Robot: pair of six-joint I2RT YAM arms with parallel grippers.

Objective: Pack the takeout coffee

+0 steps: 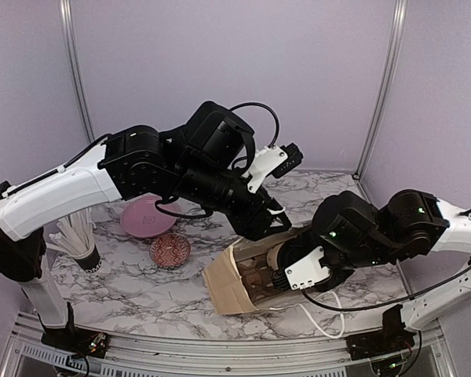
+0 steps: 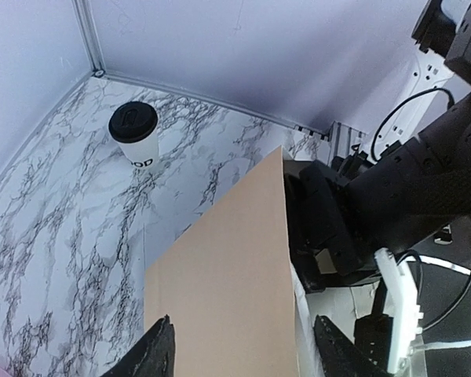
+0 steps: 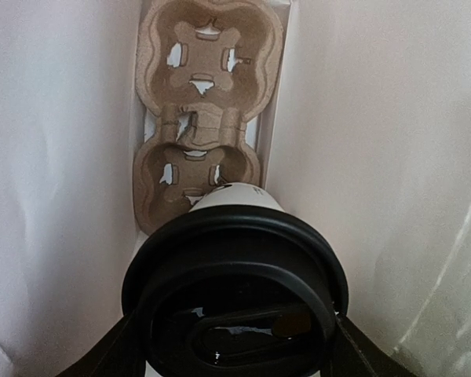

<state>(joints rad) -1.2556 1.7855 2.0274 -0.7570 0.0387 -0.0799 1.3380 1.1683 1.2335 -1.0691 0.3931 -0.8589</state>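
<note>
In the kraft bag (image 2: 228, 275), right gripper (image 3: 235, 355) pinches black-lidded paper cup (image 3: 235, 267); left gripper (image 2: 247, 353) spread.

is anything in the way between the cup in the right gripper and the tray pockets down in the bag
Nothing visible. The right gripper holds the coffee cup inside the bag, over the pulp tray at its bottom. The far pocket is empty; the cup hides part of the near one.

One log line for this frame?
phase: bagging; right gripper: holds coffee cup inside bag, at tray; left gripper: astride bag; second cup: on table
</note>
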